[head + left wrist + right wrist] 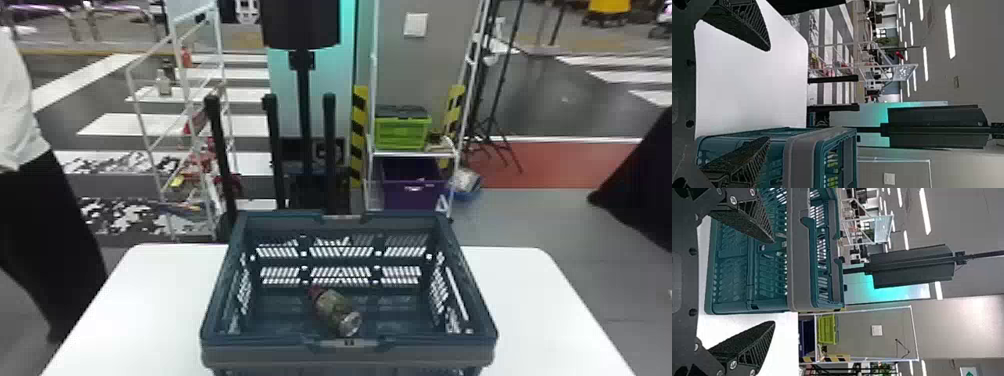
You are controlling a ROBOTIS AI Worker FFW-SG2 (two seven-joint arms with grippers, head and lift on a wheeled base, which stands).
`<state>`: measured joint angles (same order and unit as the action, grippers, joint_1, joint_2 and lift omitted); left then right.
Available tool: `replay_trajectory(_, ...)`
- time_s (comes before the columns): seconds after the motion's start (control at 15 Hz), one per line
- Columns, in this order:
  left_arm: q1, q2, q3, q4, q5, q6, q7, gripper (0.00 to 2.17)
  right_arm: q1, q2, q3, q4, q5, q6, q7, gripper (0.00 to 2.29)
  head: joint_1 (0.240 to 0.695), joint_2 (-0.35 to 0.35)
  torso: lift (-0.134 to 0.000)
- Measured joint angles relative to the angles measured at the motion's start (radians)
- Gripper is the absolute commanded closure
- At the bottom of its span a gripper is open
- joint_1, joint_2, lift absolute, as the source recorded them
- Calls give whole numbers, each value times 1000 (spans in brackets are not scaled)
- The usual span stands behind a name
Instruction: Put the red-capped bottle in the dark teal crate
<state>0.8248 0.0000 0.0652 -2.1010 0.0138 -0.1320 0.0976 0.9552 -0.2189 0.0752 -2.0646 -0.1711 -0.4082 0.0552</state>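
Red cap, mottled body: that's our bottle, and it's lying on its side inside the dark teal crate! It rests close to the crate's near wall, its cap aimed towards the far side and its base towards me. The crate itself sits on the white worktop.

Over to the arms. At the crate's left side I have the left end effector, fingers spread wide with nothing between them; at its right side, the right end effector, just as wide and just as empty.

So I call this one done: the bottle is in, and I only need to back both arms off without bumping the crate's rim.

Should I want it again, I judge it fairly light and firm, perhaps slick, and likely to roll. I'd come straight down into the crate and pinch across the middle of the body, below the cap, minding that near wall.
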Motion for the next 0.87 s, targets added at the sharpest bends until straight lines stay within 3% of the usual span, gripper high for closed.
replay_trajectory(0.87,3,2,-7,-3,0,0,5,73,-4,3,10,10,-2,-6,0,154,499,0,0)
